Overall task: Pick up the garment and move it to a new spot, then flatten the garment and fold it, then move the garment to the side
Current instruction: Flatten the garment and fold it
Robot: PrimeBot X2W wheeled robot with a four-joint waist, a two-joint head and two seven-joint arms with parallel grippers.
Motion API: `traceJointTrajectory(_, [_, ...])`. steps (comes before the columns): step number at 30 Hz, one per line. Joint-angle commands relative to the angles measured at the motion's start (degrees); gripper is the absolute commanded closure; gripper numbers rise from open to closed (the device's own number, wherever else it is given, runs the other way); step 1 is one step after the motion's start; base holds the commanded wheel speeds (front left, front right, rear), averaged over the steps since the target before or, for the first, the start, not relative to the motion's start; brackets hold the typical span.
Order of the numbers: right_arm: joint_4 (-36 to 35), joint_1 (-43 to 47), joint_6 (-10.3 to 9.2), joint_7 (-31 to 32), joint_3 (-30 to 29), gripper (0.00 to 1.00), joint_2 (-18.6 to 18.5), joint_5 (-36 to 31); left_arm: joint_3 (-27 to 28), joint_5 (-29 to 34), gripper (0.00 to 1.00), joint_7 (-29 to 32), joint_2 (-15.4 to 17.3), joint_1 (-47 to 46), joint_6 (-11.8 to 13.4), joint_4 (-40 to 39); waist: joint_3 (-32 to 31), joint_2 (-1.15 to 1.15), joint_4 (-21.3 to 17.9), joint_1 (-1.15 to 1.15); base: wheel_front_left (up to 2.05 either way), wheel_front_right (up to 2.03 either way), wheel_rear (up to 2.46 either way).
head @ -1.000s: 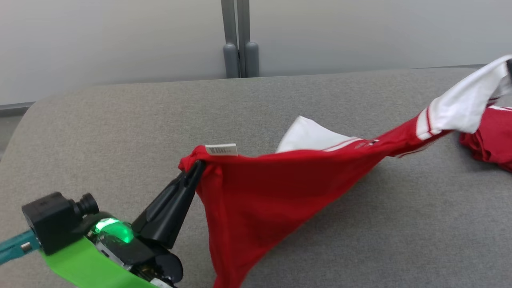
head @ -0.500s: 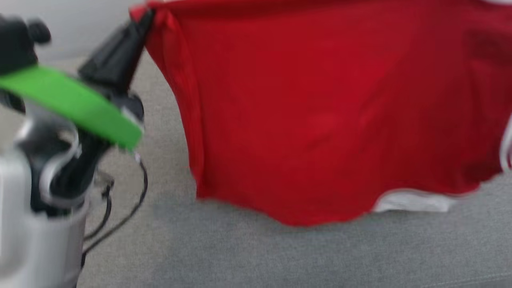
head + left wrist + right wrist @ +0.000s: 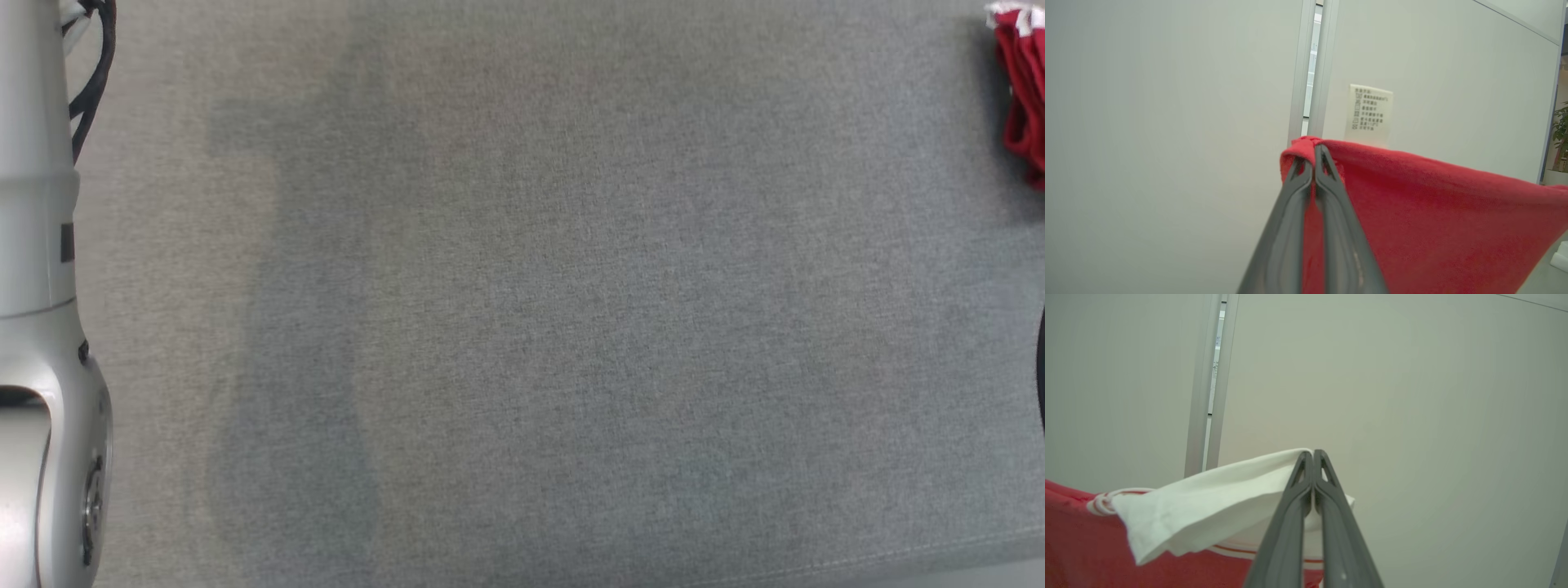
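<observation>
The garment (image 3: pixel 1433 212) is a red shirt with white sleeves. In the left wrist view my left gripper (image 3: pixel 1314 147) is shut on a bunched red edge of it, beside its white care tag (image 3: pixel 1370 110), and the cloth hangs down to the right. In the right wrist view my right gripper (image 3: pixel 1312 452) is shut on a white sleeve (image 3: pixel 1208 502), with red cloth (image 3: pixel 1077 539) below at the left. Both grippers hold the garment up in front of a pale wall panel.
The head view looks down on a grey fabric surface (image 3: pixel 531 327). My pale left forearm (image 3: pixel 33 245) runs along its left edge. A bit of red and white cloth (image 3: pixel 1020 90) lies at the top right corner. A potted plant (image 3: pixel 1562 134) stands far right in the left wrist view.
The head camera has tipped down onto the grey surface. Both grippers have lifted the garment, which was stretched low over the surface and hung spread half a second ago, out of that view.
</observation>
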Motion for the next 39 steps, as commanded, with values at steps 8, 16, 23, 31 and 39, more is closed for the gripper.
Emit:
traceJointTrajectory(8, [5.8,12.8,-0.11,-9.2,10.6,1.00,-0.3,8.1,-3.5,-1.9,1.00,-8.1,-0.5,8.1,-5.4,14.2,5.1,0.00,-2.9,-0.01,0.00,0.00,0.00])
traceJointTrajectory(16, [-4.1,37.9,-0.11,-11.4,16.2,1.00,-6.5,15.5,-13.5,-8.3,1.00,-9.7,2.5,29.9,-6.0,8.8,1.7,0.00,-1.5,-0.01,0.00,0.00,0.00])
traceJointTrajectory(23, [-13.9,60.3,-0.12,-11.3,12.2,1.00,-11.2,14.7,-16.3,-10.4,1.00,-10.1,5.0,50.8,-5.7,-2.5,-8.6,0.00,1.0,-0.01,0.00,0.00,0.00])
traceJointTrajectory(31, [-26.5,88.8,-0.12,-3.2,5.4,1.00,-11.1,13.0,-16.7,-12.4,1.00,-10.0,4.9,78.5,0.6,-16.1,-16.5,0.00,2.5,-0.01,0.00,0.00,0.00])
traceJointTrajectory(39, [-41.2,104.7,-0.12,5.3,-3.9,1.00,-10.1,13.9,-17.7,-14.2,1.00,-5.8,6.8,91.7,6.8,-32.8,-15.1,0.00,5.2,-0.01,0.00,0.00,0.00])
